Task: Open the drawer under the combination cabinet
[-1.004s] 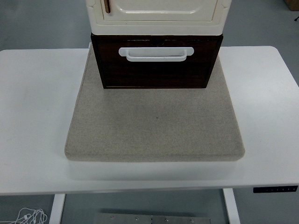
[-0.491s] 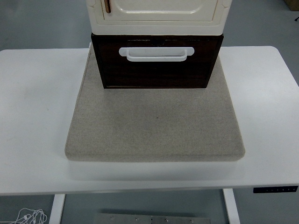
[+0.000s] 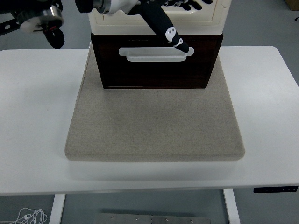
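The drawer (image 3: 156, 65), dark brown, is seen at the far middle of the white table (image 3: 32, 116), seated beneath the cream cabinet (image 3: 156, 23) and shut flush with it. A white bar handle (image 3: 155, 54) is fixed across the upper part of the drawer front. The left hand (image 3: 161, 23) is brought in from the upper left, across the cabinet's front, and one black finger (image 3: 175, 39) is extended down and to the right so that its tip lies over the right part of the handle, touching it or just above it; contact cannot be settled from this angle. The other fingers are cut off by the picture's top edge, so it cannot be told whether the hand is spread or curled, though nothing is seen to be gripped. A metal and black joint of the left arm (image 3: 44, 21) is seen at the upper left corner, above the table's far edge.

The cabinet and drawer are set on the far part of a beige felt mat (image 3: 154, 126), which is laid over the middle of the table. Grey floor (image 3: 261, 23) is visible beyond the table, and a white cable (image 3: 25, 217) is coiled on the floor at the lower left, beside a table leg (image 3: 57, 207).
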`<state>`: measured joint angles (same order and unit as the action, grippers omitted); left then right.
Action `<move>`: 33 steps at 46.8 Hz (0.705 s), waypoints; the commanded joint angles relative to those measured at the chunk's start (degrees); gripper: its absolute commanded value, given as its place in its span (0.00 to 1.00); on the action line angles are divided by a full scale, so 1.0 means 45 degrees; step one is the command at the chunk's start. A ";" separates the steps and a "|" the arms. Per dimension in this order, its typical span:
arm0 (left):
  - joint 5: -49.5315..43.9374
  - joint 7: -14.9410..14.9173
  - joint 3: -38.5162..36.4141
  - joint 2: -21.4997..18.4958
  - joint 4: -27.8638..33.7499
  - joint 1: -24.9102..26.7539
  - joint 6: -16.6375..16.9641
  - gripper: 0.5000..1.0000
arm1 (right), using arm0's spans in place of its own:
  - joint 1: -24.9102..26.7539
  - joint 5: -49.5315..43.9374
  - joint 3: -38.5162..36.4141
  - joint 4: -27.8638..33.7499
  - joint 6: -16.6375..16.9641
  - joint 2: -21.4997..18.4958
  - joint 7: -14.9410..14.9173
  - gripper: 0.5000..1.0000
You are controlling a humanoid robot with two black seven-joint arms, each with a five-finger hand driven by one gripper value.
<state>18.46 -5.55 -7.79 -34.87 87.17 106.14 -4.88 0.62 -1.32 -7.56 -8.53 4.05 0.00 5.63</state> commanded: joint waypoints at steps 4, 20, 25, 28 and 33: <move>0.0019 -0.1538 -0.0572 0.0442 0.0024 0.0045 -0.0088 1.00 | -0.0001 0.0000 0.0000 0.0000 -0.0021 0.0000 -0.0001 0.85; -0.0001 -0.3785 -0.1080 0.1439 -0.0581 0.0045 0.0146 1.00 | -0.0001 0.0000 0.0000 0.0000 -0.0002 0.0000 -0.0001 0.85; -0.0176 -0.4371 -0.1061 0.1674 -0.0835 0.0065 0.0185 1.00 | -0.0001 0.0000 0.0000 0.0000 -0.0002 0.0000 -0.0001 0.86; -0.0196 -0.4684 -0.1061 0.1829 -0.1011 0.0045 0.0224 1.00 | -0.0001 0.0000 0.0000 0.0000 -0.0002 0.0000 -0.0001 0.85; -0.0215 -0.4782 -0.1041 0.2103 -0.1226 0.0026 0.0497 1.00 | -0.0001 0.0000 0.0000 0.0000 -0.0002 0.0000 -0.0001 0.86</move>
<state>17.58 -26.92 -12.52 -26.00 82.24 106.37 -3.40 0.62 -1.32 -7.56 -8.53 4.02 0.00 5.63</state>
